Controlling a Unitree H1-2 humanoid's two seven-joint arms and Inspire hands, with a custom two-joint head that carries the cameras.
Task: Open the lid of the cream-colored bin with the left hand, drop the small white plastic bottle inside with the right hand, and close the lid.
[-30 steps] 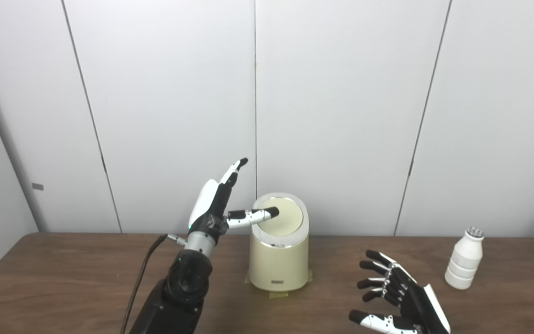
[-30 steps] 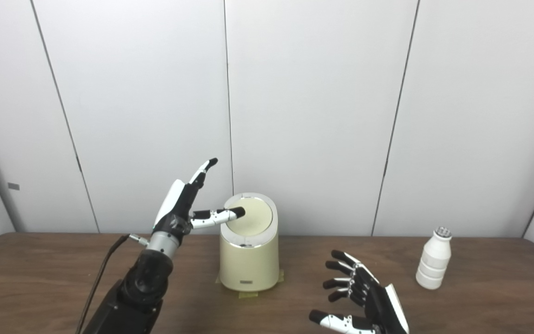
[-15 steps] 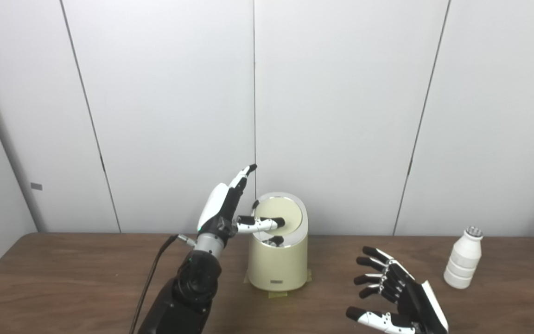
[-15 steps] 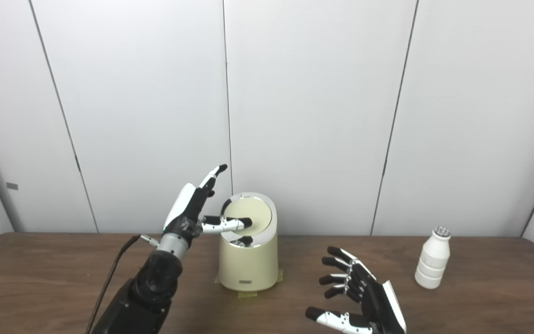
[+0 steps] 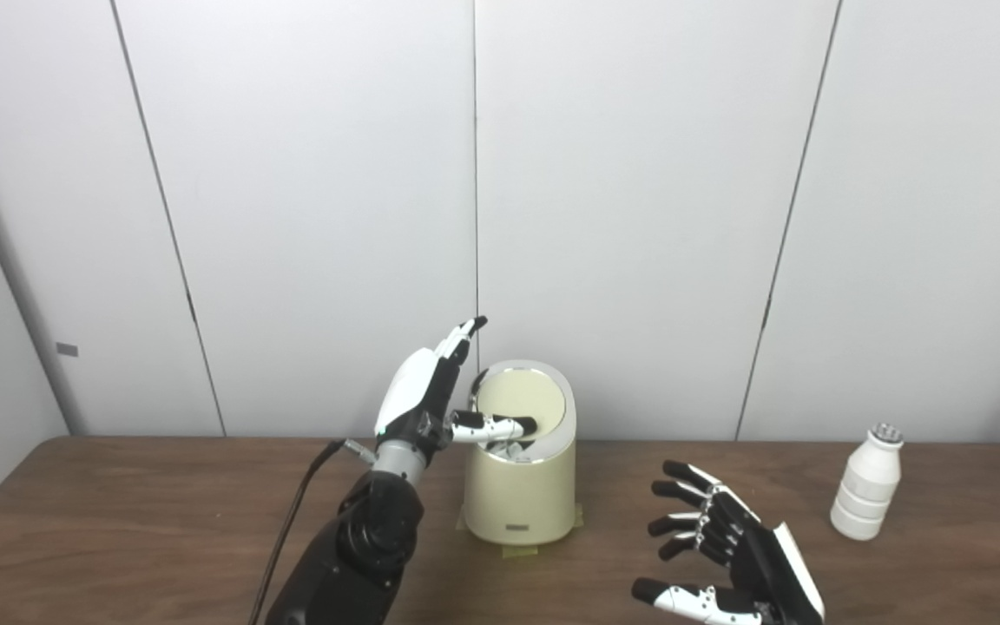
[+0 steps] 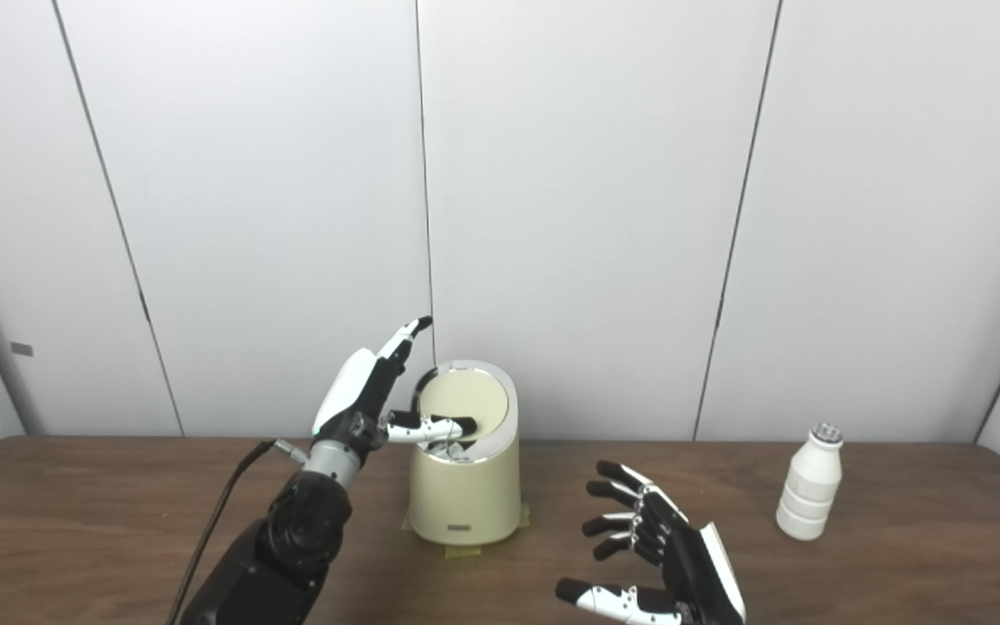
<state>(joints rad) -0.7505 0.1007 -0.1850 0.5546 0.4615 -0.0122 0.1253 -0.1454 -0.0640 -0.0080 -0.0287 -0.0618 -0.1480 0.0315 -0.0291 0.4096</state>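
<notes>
Well right of the empty, spread right robot hand (image 5: 730,560) stands the bottle (image 5: 866,483).

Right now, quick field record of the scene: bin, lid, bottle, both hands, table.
bin: cream-colored bin, upright on the table, tape patches under its base
lid: lid still closed, flush in the rim
left hand: left hand open, at the bin's left rim, thumb reaching over the lid's near edge
bottle: white plastic bottle, upright, far right on the table, untouched
right hand: right hand open, fingers spread, between bin and bottle, holding nothing
</notes>
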